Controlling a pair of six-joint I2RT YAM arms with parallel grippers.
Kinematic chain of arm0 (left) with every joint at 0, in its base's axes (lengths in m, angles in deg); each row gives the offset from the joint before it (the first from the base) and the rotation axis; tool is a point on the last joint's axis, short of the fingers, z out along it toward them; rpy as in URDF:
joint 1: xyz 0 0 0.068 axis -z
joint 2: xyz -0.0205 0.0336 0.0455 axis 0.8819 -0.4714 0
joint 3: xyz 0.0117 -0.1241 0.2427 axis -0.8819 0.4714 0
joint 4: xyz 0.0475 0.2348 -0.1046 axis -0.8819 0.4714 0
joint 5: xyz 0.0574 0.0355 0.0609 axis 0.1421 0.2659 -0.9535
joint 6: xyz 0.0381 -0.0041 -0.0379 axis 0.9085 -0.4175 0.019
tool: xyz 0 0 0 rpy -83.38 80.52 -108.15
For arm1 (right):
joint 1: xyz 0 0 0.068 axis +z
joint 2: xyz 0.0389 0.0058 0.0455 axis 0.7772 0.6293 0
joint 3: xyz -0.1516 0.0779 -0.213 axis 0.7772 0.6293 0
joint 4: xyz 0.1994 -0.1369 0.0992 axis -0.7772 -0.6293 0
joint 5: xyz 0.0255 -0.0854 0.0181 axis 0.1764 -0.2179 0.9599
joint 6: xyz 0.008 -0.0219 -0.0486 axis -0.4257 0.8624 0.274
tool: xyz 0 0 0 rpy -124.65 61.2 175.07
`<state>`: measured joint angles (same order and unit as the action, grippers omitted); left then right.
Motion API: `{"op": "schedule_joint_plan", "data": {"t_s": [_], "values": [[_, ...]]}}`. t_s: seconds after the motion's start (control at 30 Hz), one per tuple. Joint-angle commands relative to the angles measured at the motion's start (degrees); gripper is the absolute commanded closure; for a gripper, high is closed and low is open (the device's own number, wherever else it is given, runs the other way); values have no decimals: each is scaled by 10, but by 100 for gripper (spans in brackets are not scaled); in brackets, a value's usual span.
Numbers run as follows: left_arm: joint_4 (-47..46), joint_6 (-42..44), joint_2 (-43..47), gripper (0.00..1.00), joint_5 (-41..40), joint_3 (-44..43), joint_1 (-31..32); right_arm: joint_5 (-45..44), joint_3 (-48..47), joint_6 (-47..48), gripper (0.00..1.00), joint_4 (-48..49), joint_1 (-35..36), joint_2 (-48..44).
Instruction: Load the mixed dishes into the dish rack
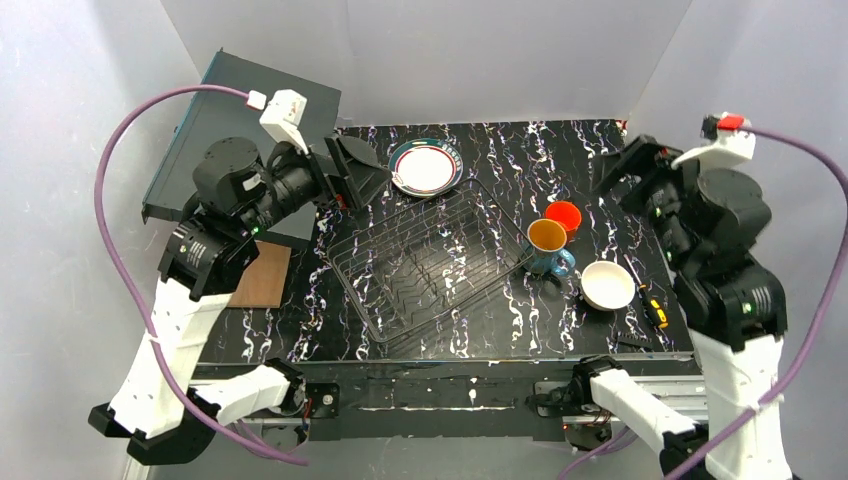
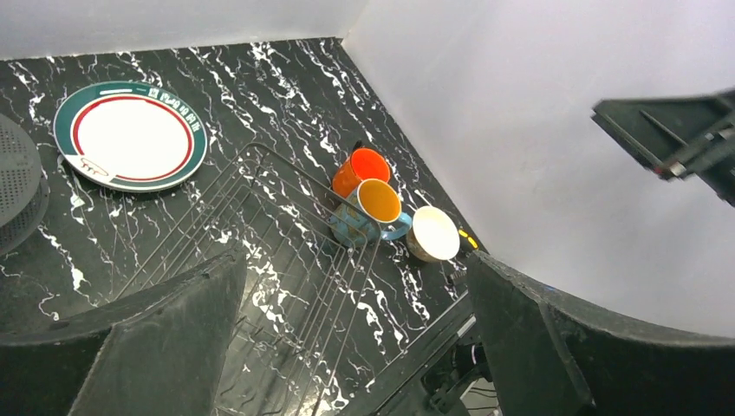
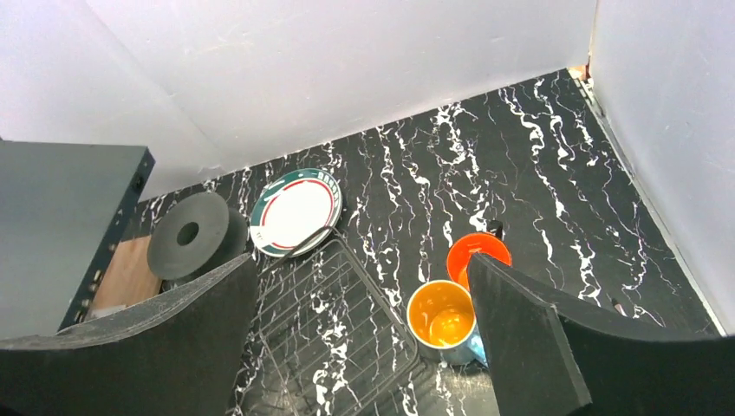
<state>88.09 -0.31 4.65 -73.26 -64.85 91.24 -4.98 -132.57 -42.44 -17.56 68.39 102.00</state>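
Left pincer (image 1: 358,172) and right pincer (image 1: 628,168) both gape empty. Green-rimmed plate (image 1: 426,167) lies flat behind the dish rack (image 1: 425,265); blue mug (image 1: 549,247), orange cup (image 1: 563,215) and cream bowl (image 1: 607,285) cluster at its right end. Likely stiff, slick, breakable: pinch rims. Both arms hover raised over the counter (image 1: 560,160), grippers nearly level.

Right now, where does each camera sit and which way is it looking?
Top camera: above and behind, looking down on the marble table; shows the left arm and right arm.
Left wrist camera: on the left arm, facing right across the dish rack to the blue mug; its open left claw frames the bottom.
Right wrist camera: on the right arm, facing the far-left corner; its open right claw shows.
Shared: both wrist views see the green-rimmed plate and orange cup.
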Motion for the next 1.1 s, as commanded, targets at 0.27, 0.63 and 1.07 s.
{"op": "schedule_joint_plan", "data": {"t_s": [0.27,0.63,1.07], "values": [[17,-1,15,2,-12,-11,1,-16,-18,-64,2,-73,1,123],[30,-14,22,2,-5,16,1,68,124,10,2,-16,0,77],[21,-88,-3,2,84,91,1,62,197,-88,1,-34,-88,162]]}}
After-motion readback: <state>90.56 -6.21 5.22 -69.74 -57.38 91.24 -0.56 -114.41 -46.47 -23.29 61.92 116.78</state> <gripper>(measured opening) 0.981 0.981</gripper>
